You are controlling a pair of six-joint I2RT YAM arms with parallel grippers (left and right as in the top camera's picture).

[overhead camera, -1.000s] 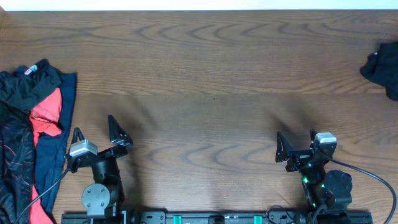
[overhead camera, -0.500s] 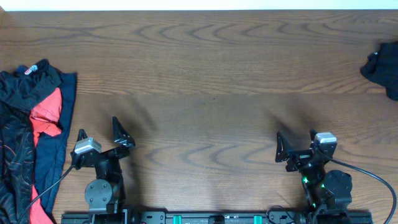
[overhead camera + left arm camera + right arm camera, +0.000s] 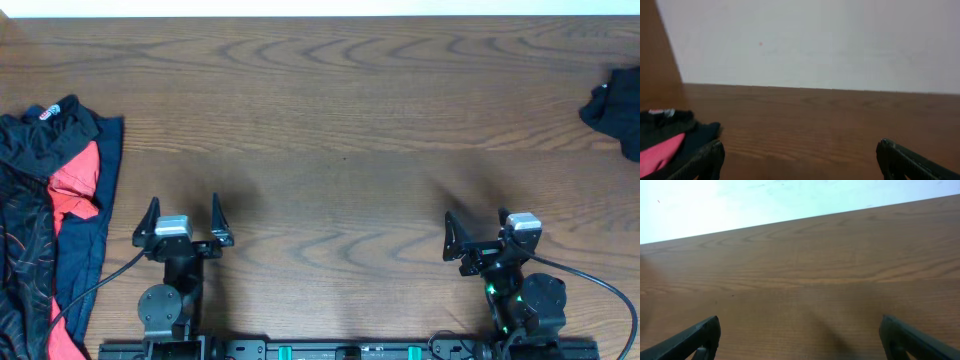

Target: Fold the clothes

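A heap of clothes (image 3: 50, 200) in black, red and navy lies at the table's left edge; its far end shows in the left wrist view as clothes (image 3: 667, 140). A separate black garment (image 3: 615, 110) sits at the far right edge. My left gripper (image 3: 183, 212) stands open near the front edge, just right of the heap, with nothing between its fingers (image 3: 705, 160). My right gripper (image 3: 477, 222) is open over bare wood at the front right, and its fingers (image 3: 700, 335) hold nothing.
Brown wooden table (image 3: 340, 130) stretches between the two piles. A white wall (image 3: 815, 40) rises behind the far edge. Cables (image 3: 590, 275) run from each arm's base at the front.
The left gripper has turned and shifted right, from angled toward the clothes heap to facing straight across the table. The right arm has not moved.
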